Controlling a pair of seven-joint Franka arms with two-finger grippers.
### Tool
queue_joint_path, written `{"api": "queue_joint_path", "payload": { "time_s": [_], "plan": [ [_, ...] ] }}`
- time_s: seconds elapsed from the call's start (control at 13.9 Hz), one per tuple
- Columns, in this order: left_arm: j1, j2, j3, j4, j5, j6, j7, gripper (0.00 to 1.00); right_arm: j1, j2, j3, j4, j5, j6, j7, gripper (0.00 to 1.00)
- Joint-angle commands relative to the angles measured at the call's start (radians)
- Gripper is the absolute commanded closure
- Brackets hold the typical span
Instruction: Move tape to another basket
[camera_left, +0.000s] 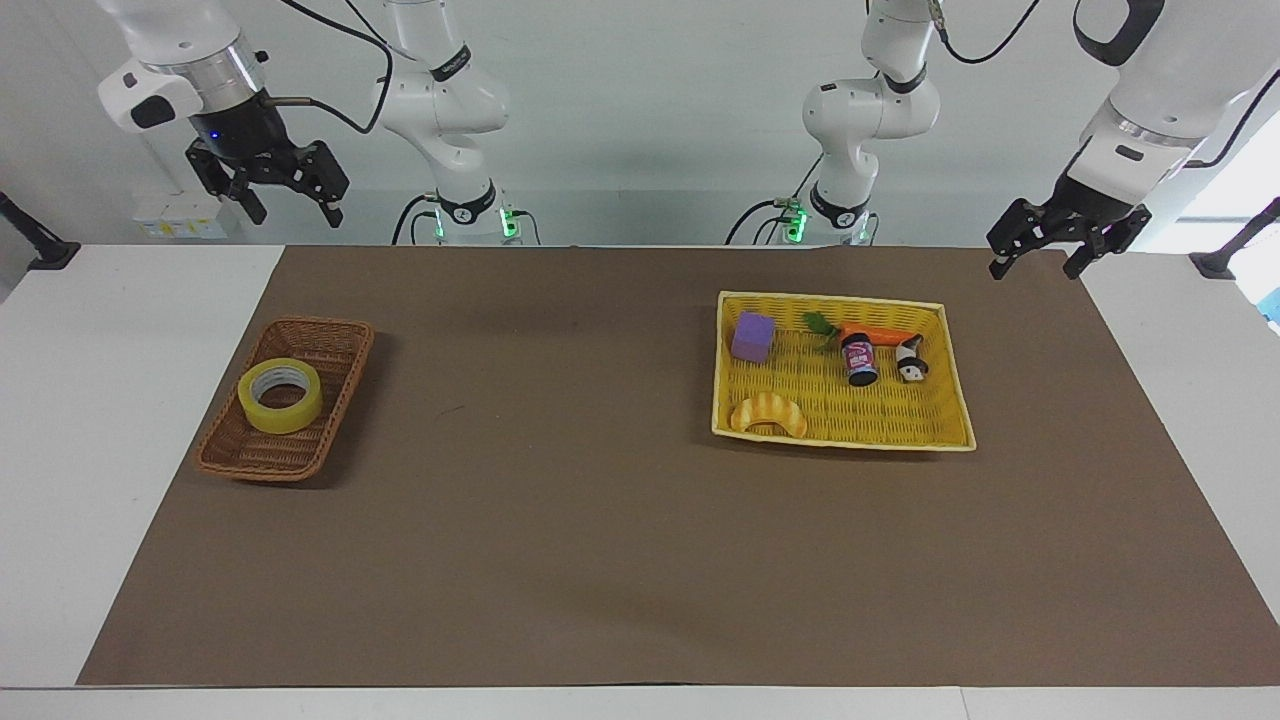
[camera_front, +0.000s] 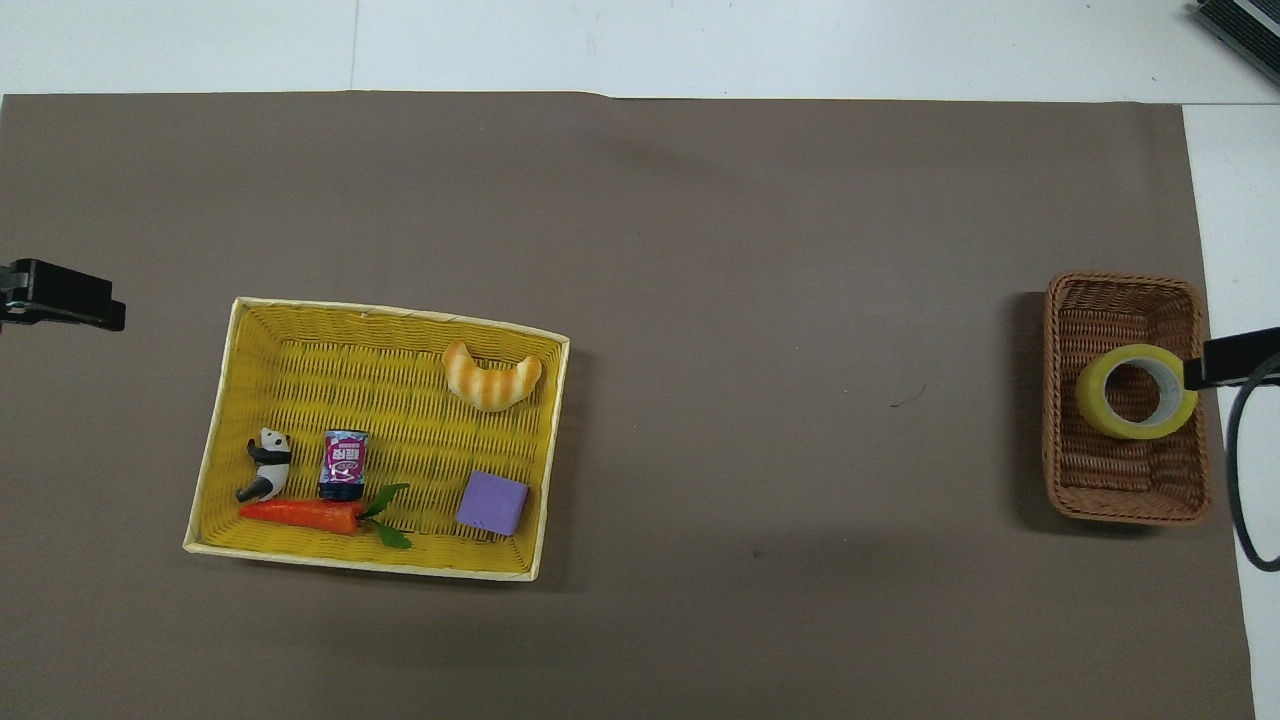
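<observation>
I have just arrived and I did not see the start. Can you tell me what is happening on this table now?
Nothing is being handled yet. The tape lies in the brown wicker basket at the right arm's end of the table. The yellow basket at the left arm's end holds a croissant toy, a purple block, a carrot, a small can and a panda figure. The right gripper and the left gripper are both open, empty and raised at opposite ends of the table.
</observation>
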Motion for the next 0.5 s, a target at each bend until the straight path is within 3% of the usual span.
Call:
{"api": "queue_joint_path", "payload": {
  "time_s": [0.0, 0.43],
  "plan": [
    [-0.014, -0.009, 0.012, -0.003, 0.011, -0.009, 0.01, 0.0, -0.009, -0.026, 0.003, -0.031, -0.026, 0.019, -0.024, 0.0],
    [-0.012, -0.014, 0.013, -0.006, 0.011, -0.041, 0.01, 0.0, -0.006, -0.029, 0.005, -0.043, -0.025, 0.019, -0.027, 0.0]
  ]
}}
